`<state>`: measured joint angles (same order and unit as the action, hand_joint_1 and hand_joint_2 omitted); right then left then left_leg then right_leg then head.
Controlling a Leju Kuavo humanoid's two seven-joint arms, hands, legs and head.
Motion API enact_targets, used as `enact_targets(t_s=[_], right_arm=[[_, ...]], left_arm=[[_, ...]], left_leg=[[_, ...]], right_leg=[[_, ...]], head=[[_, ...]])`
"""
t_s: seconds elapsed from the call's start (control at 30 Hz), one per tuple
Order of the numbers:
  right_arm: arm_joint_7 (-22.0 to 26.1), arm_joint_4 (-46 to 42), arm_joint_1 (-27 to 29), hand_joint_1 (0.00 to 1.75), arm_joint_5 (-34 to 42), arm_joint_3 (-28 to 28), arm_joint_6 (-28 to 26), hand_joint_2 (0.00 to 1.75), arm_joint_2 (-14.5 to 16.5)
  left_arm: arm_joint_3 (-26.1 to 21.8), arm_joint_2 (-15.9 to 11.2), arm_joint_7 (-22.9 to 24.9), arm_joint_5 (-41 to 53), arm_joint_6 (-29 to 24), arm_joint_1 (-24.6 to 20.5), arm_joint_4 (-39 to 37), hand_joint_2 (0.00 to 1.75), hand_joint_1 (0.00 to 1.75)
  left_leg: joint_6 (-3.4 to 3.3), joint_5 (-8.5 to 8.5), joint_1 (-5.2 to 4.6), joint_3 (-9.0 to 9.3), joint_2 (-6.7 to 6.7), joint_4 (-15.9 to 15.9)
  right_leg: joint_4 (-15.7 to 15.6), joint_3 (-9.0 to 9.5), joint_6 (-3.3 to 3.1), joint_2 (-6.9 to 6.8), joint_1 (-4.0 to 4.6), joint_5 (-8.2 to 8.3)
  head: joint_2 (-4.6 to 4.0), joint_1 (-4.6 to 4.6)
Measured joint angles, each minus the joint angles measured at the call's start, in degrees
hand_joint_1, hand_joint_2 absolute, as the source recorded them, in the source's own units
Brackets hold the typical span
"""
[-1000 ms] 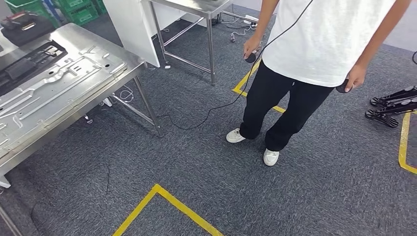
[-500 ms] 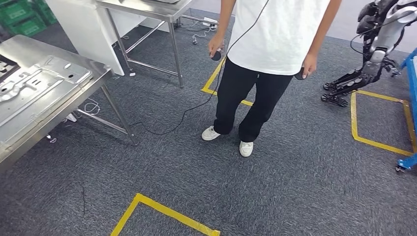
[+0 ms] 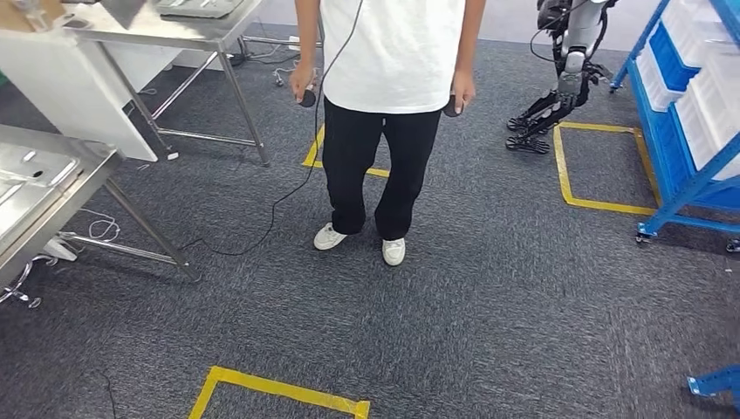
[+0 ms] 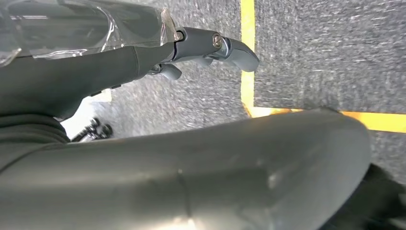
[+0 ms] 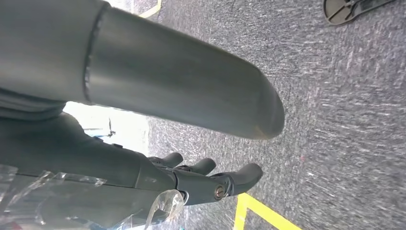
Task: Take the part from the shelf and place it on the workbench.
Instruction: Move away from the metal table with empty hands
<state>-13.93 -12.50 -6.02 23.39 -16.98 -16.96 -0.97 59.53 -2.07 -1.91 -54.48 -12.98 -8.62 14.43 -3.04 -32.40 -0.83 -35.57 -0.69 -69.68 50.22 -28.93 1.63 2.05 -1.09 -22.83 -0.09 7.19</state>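
Observation:
The blue shelf stands at the right edge of the head view, holding white and blue bins; I cannot make out a part in them. At the left edge is a corner of the steel workbench, with a pressed metal panel lying on it. My left hand hangs over grey carpet in the left wrist view, fingers stretched out and holding nothing. In the right wrist view my right hand hangs the same way, fingers apart and empty.
A person in a white shirt stands straight ahead, holding a corded controller; its cable trails over the carpet. Another robot stands by the shelf. A second steel table is at the back left. Yellow tape marks floor squares.
The whole head view has swung to the right: the workbench has slid to the left edge, and the other robot and then the blue shelf have come into view.

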Motion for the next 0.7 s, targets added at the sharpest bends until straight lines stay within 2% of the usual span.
enact_targets(t_s=[0.03,0.07,0.13,0.17,0.2,0.27,0.3,0.33,0.4,0.43,0.47,0.5,0.53,0.57,0.63,0.67,0.7], right_arm=[[0.01,0.0,0.04,0.0,0.01,-0.01,-0.01,0.0,-0.01],[0.0,0.0,0.05,0.0,0.02,-0.01,-0.01,0.0,0.01],[-0.02,0.0,0.04,0.0,0.07,-0.04,-0.01,0.0,0.15],[-0.03,0.0,0.04,0.0,0.08,-0.06,0.0,0.0,0.23],[-0.03,0.0,0.09,0.0,0.1,-0.09,0.0,0.0,0.29],[-0.04,0.01,0.33,0.0,0.16,-0.15,0.0,0.0,0.27],[-0.04,0.02,0.42,0.0,0.22,-0.19,-0.01,0.0,0.21],[-0.04,0.02,0.41,0.0,0.28,-0.25,-0.01,0.0,0.18],[-0.04,0.02,0.24,0.0,0.37,-0.39,-0.02,0.0,0.09],[-0.03,0.02,0.17,0.0,0.39,-0.45,-0.01,0.0,0.08],[-0.02,0.02,0.17,0.0,0.41,-0.49,-0.02,0.0,0.05],[0.0,0.02,0.17,0.0,0.42,-0.5,-0.02,0.0,0.05],[0.02,0.02,0.2,0.0,0.43,-0.52,-0.01,0.0,0.02],[0.04,0.02,0.22,0.0,0.44,-0.52,-0.02,0.0,-0.04],[0.12,0.02,0.19,0.0,0.48,-0.53,-0.01,0.0,-0.12],[0.16,0.02,0.19,0.0,0.52,-0.54,-0.01,0.0,-0.15],[0.21,0.02,0.21,0.0,0.57,-0.54,-0.01,0.0,-0.16]], left_arm=[[0.01,0.0,0.02,-0.01,0.0,0.01,0.0,0.0,0.0],[0.01,-0.01,0.02,-0.01,-0.01,-0.02,0.0,0.0,0.0],[0.01,-0.04,0.01,-0.02,0.0,-0.08,0.0,0.0,0.0],[0.01,-0.06,0.0,-0.02,0.0,-0.09,0.0,0.0,0.0],[0.01,-0.08,-0.02,-0.03,0.01,-0.09,0.0,0.0,0.0],[0.01,-0.08,-0.03,-0.05,0.01,-0.15,0.0,0.0,0.0],[0.01,-0.05,-0.03,-0.05,0.02,-0.21,0.0,0.0,0.0],[0.01,-0.03,-0.03,-0.05,0.04,-0.25,0.0,0.0,0.0],[0.01,-0.01,-0.03,-0.05,0.05,-0.12,0.0,0.0,0.0],[0.02,-0.01,-0.03,-0.05,0.07,0.04,0.0,0.0,0.0],[0.03,-0.01,-0.03,-0.05,0.07,0.17,0.0,0.0,0.0],[0.04,0.0,-0.03,-0.06,0.08,0.21,0.0,0.0,0.0],[0.04,0.02,-0.03,-0.07,0.08,0.18,0.0,0.0,0.0],[0.05,0.04,-0.03,-0.07,0.09,0.12,0.0,0.0,0.0],[0.05,0.06,-0.03,-0.08,0.09,-0.01,0.0,0.0,0.0],[0.05,0.05,-0.03,-0.08,0.08,-0.05,0.0,0.0,0.0],[0.05,0.04,-0.02,-0.08,0.05,-0.1,0.0,0.0,0.0]], left_leg=[[-0.24,1.18,-0.04,0.99,0.26,1.7],[-0.6,3.2,-0.15,3.03,0.83,5.65],[-1.53,7.25,-0.51,7.76,3.67,15.08],[-1.84,8.41,-0.7,9.22,4.93,18.19],[-2.03,8.86,-0.83,9.86,5.73,19.72],[-2.11,9.13,-0.74,10.08,4.85,20.71],[-2.11,9.45,-0.62,10.29,4.12,21.38],[-2.13,9.79,-0.49,10.49,3.32,22.03],[-2.15,10.2,-0.5,10.58,1.59,22.61],[-2.21,10.23,-0.54,10.47,0.71,22.58],[-2.23,10.24,-0.57,10.35,-0.21,22.52],[-2.22,10.23,-0.54,10.2,-1.07,22.42],[-2.18,10.22,-0.45,10.05,-1.84,22.27],[-2.06,10.16,-0.32,9.94,-2.53,22.08],[-1.5,9.81,-0.29,9.69,-3.72,21.42],[-1.13,9.64,-0.38,9.5,-4.27,21.04],[-0.8,9.53,-0.54,9.29,-4.84,20.73]], right_leg=[[0.0,-0.25,0.04,0.81,0.01,0.25],[-0.01,-0.44,0.11,1.58,-0.03,0.48],[-0.03,-0.86,0.42,3.06,-0.26,0.94],[-0.02,-1.16,0.69,3.76,-0.44,1.18],[-0.05,-1.46,1.03,4.45,-0.61,1.43],[-0.2,-1.93,1.77,5.71,-0.79,1.88],[0.16,-2.26,2.0,5.14,-0.64,1.57],[1.57,-3.01,2.14,3.87,-0.42,0.48],[8.42,-6.08,2.27,0.41,-0.04,-3.71],[12.86,-7.99,2.43,-0.5,-0.05,-5.89],[16.43,-9.42,2.64,-0.94,-0.11,-7.24],[17.98,-9.85,2.86,-1.24,-0.22,-7.5],[17.03,-9.0,3.09,-1.53,-0.33,-6.67],[13.79,-6.94,3.29,-2.01,-0.47,-5.04],[4.86,-1.67,3.54,-4.41,-0.6,-1.76],[1.86,-0.09,3.31,-5.27,-0.56,-0.83],[0.36,0.54,2.95,-5.73,-0.47,-0.46]], head=[[0.0,0.01],[0.0,0.01],[-0.01,0.03],[-0.01,0.04],[-0.01,0.05],[0.0,0.05],[0.0,0.0],[0.0,-0.05],[0.0,-0.15],[0.0,-0.15],[0.0,-0.14],[0.0,-0.09],[0.0,-0.09],[0.0,-0.08],[0.0,-0.06],[0.0,0.03],[0.0,0.12]])
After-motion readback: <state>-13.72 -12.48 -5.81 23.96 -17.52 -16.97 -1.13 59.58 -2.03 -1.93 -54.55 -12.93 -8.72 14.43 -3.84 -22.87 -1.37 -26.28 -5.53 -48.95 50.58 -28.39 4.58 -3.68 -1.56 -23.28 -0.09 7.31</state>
